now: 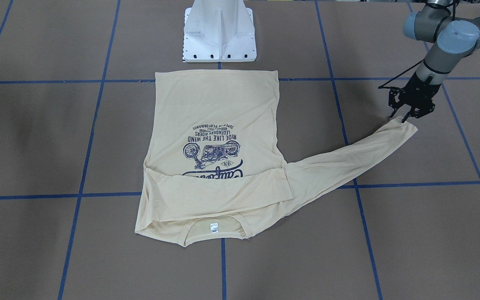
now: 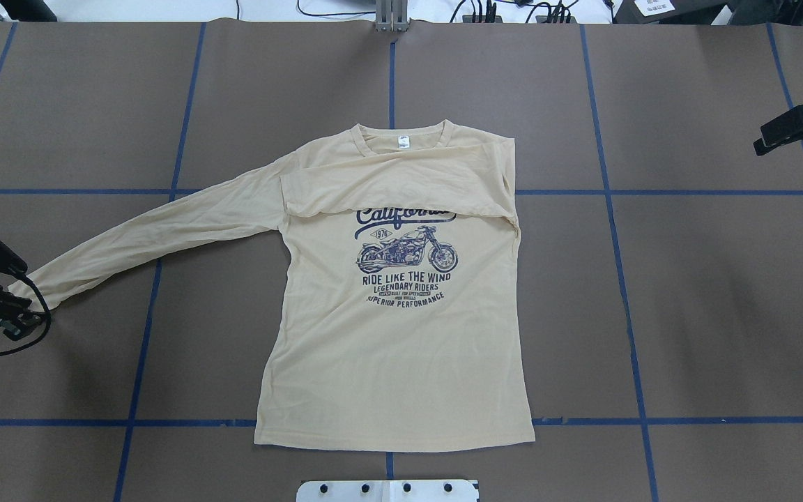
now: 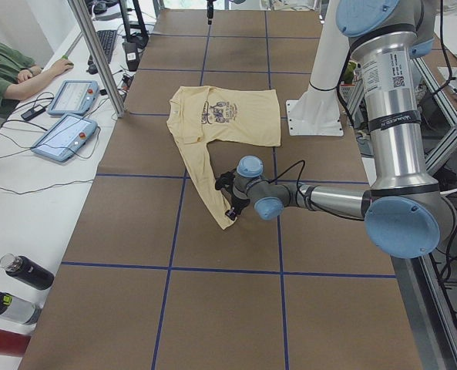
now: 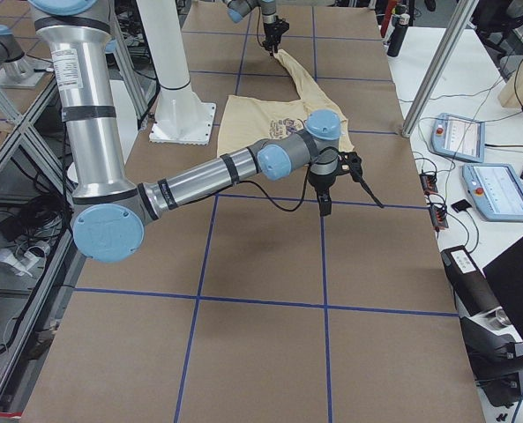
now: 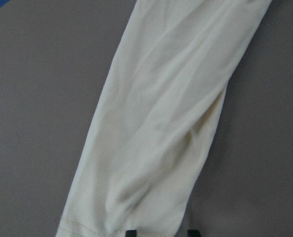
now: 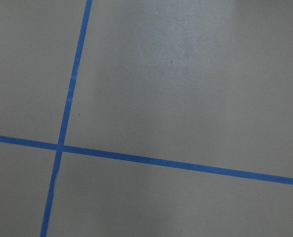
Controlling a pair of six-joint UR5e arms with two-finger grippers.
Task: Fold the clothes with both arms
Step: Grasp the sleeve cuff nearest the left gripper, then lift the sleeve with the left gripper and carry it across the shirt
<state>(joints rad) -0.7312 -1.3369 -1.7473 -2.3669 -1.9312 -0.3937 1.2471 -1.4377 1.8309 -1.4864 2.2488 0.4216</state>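
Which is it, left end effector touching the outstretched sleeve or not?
Cannot tell. The front-facing view puts the left end effector right at the sleeve cuff, yet neither contact nor a gap shows plainly.

Your overhead camera looks down from behind the pedestal base (image 2: 387, 490), the front one from opposite; both share the T-shirt (image 2: 394, 348). Side cameras sight along the table (image 3: 213, 308). Wrist cameras hang close over sleeve (image 5: 161, 123) and blue tape (image 6: 186, 165).

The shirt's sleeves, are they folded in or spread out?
One of each: one sleeve lies folded across the shirt; the other sleeve stretches out flat to the left gripper.
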